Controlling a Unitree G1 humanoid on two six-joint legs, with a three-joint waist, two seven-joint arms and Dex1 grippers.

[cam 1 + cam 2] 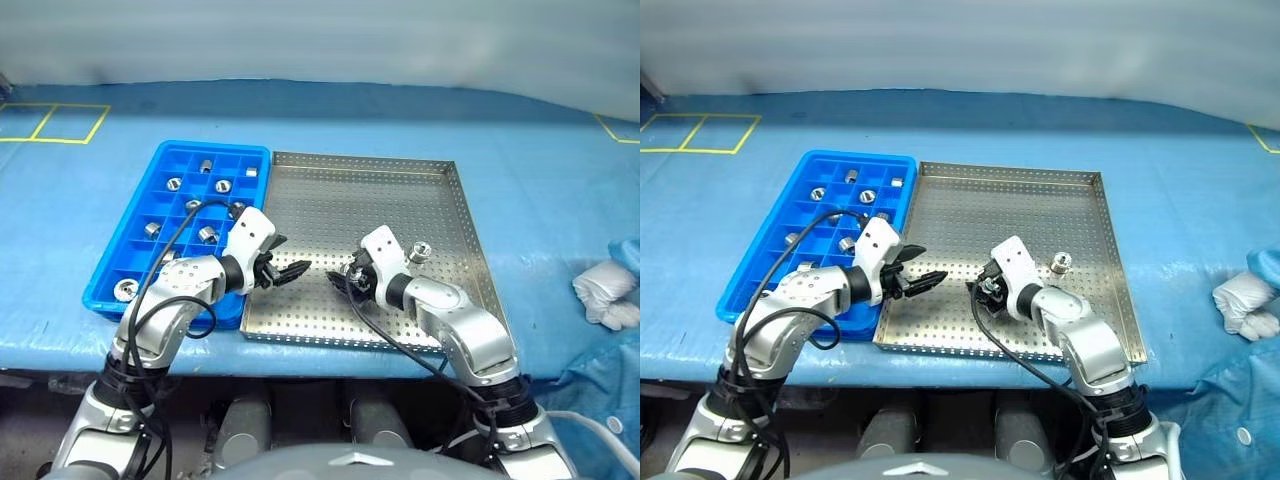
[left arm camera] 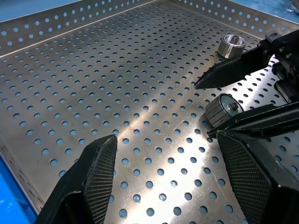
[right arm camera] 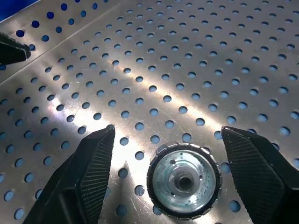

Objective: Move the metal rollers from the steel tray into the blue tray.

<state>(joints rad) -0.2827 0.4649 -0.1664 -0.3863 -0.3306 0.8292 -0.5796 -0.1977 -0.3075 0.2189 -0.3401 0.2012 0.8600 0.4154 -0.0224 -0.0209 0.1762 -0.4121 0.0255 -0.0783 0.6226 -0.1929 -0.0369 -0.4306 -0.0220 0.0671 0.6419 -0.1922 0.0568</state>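
A robot stands at a table covered in blue cloth [image 1: 400, 110]. On the table, side by side and touching, lie a blue tray [image 1: 165, 160] on the robot's left and a perforated steel tray [image 1: 370, 200] on its right. The blue tray's square compartments hold several metal rollers [image 1: 223, 186], scattered one to a cell.

Two rollers are on the steel tray. One roller [image 3: 183, 180] lies on its side between the fingers of the right gripper [image 1: 343, 278], near the tray's front edge; the fingers stand apart on either side of it, not closed on it. The other loose roller [image 1: 421, 252] stands further to the right, beside the right wrist.

The left gripper [image 1: 283, 270] hovers over the steel tray's left front part, close to the blue tray, pointing toward the right gripper. Its jaws are spread wide and hold nothing.

At the table's far right edge a person's white-gloved hand [image 1: 605, 292] rests on the cloth. Yellow tape lines [image 1: 55, 122] mark the far left corner.
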